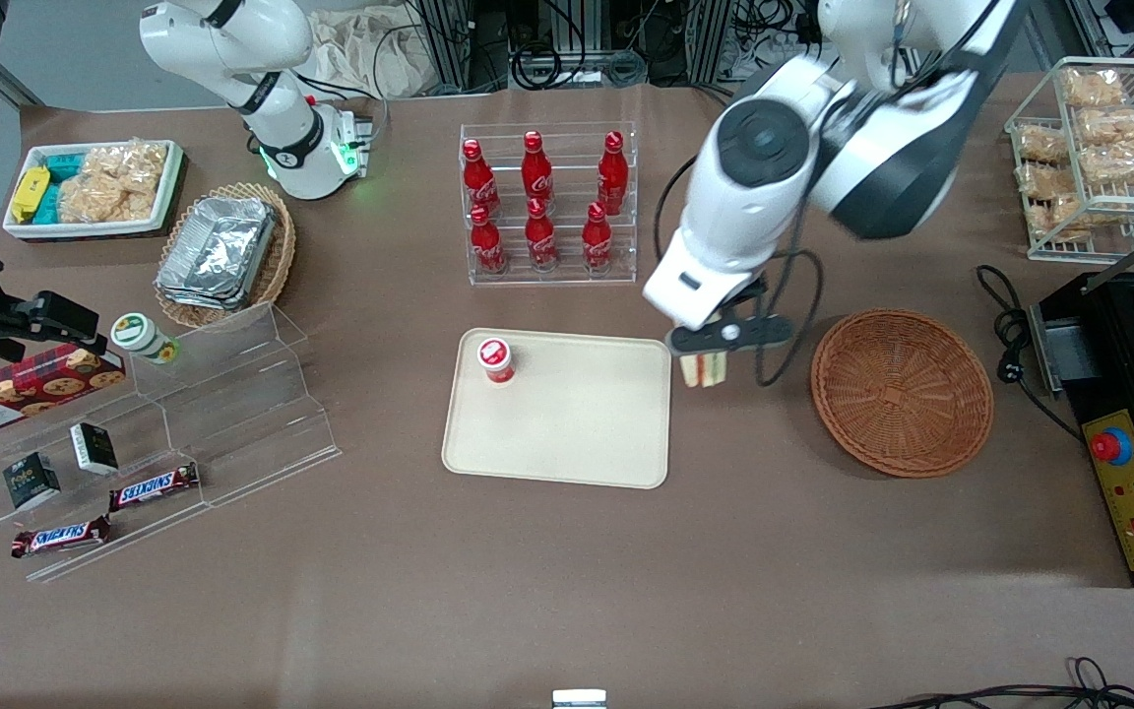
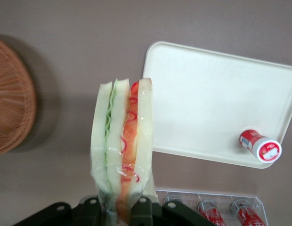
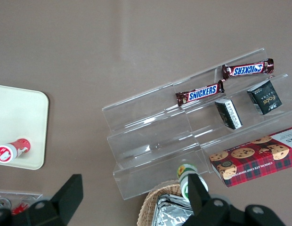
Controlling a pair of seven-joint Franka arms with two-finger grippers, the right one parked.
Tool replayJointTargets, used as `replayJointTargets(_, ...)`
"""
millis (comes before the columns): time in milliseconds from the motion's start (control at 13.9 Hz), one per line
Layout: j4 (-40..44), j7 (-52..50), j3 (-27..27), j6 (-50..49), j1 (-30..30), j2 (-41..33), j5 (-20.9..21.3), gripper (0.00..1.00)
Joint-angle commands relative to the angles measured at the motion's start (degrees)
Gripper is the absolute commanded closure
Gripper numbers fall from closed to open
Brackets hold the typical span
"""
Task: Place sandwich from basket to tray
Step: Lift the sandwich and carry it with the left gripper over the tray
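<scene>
My left gripper (image 1: 707, 356) hangs above the table between the cream tray (image 1: 567, 433) and the reddish-brown wicker basket (image 1: 902, 391), just past the tray's edge. It is shut on the plastic-wrapped sandwich (image 2: 121, 146), a wedge of white bread with green and orange-red filling that also shows below the fingers as the sandwich (image 1: 705, 368). The black fingers (image 2: 145, 213) press both bread faces. The basket (image 2: 12, 99) holds nothing. On the tray (image 2: 207, 99) a small red-capped bottle (image 1: 496, 359) lies near one corner.
A clear rack of red cola bottles (image 1: 539, 202) stands farther from the front camera than the tray. Toward the parked arm's end are a clear stepped stand (image 1: 222, 414) with snack bars and boxes, a tan basket of foil containers (image 1: 224, 251) and a white snack bin (image 1: 94, 187). A black appliance (image 1: 1133, 414) sits at the working arm's end.
</scene>
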Motion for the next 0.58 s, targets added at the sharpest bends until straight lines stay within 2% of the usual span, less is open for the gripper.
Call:
replayJointTargets(0, 2.2, -3.3, -0.2, 4.0, -2.2, 8.1, 4.6, 0.78)
replayJointTargets(144, 2.0, -3.3, -0.2, 8.5, -2.8, 12.3, 6.1, 0.78)
replayJointTargets(505, 1.7, -4.8, 0.0, 12.5, -5.6, 20.0, 13.7, 0.77)
